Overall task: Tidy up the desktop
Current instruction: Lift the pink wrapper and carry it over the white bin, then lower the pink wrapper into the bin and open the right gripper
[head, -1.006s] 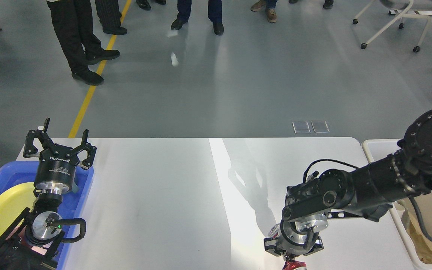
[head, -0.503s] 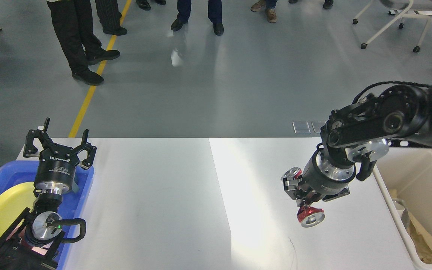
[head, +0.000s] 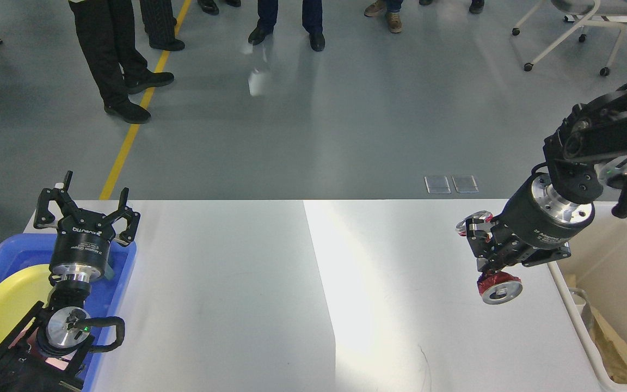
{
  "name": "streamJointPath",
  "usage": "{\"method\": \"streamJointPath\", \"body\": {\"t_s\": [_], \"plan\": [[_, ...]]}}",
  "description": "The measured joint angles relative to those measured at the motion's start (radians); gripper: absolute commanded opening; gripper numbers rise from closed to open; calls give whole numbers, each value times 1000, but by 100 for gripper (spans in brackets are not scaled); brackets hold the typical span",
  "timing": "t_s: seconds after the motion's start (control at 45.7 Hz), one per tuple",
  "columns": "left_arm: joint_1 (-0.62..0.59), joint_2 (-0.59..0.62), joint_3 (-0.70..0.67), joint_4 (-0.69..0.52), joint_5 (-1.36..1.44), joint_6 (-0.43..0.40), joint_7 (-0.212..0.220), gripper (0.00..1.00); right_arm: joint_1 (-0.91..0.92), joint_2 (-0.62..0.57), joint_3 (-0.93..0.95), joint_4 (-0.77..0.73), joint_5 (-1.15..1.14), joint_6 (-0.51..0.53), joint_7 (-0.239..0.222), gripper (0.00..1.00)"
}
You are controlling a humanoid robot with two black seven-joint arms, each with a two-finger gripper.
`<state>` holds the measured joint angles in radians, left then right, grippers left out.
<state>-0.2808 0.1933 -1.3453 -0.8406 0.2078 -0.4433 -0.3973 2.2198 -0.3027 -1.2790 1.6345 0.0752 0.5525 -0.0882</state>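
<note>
The desktop (head: 270, 294) is a wide white tabletop filling the lower half of the head view. My right gripper (head: 482, 256) is shut on a crushed red drink can (head: 497, 287) with a silver end and holds it above the table's right part, just left of the cream-white bin (head: 558, 283). My left gripper (head: 87, 209) is open and empty, its fingers spread, above the far end of the blue tray (head: 123, 272) at the table's left edge.
A yellow plate (head: 3, 310) lies in the blue tray. The bin at the right holds brown paper waste (head: 613, 348) and clear plastic. Several people's legs stand on the grey floor beyond the table; a wheeled chair (head: 569, 32) is at the far right.
My right arm has lifted the red can from the table's near edge and carried it up and to the right, towards the bin. The left arm has not moved.
</note>
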Motion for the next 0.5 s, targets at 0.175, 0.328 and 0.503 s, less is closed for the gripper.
{"method": "streamJointPath", "body": {"t_s": [0.175,0.328,0.503], "plan": [[0,0,0,0,0,0,0,96,-54,-67,-45,-48,-4,-17,-2,0],[0,0,0,0,0,0,0,96,-189,-197,-72,-181,-15,-40,-4,0],[0,0,0,0,0,0,0,96,-430,-283,-57,-429,-32,-47,-4,0]]}}
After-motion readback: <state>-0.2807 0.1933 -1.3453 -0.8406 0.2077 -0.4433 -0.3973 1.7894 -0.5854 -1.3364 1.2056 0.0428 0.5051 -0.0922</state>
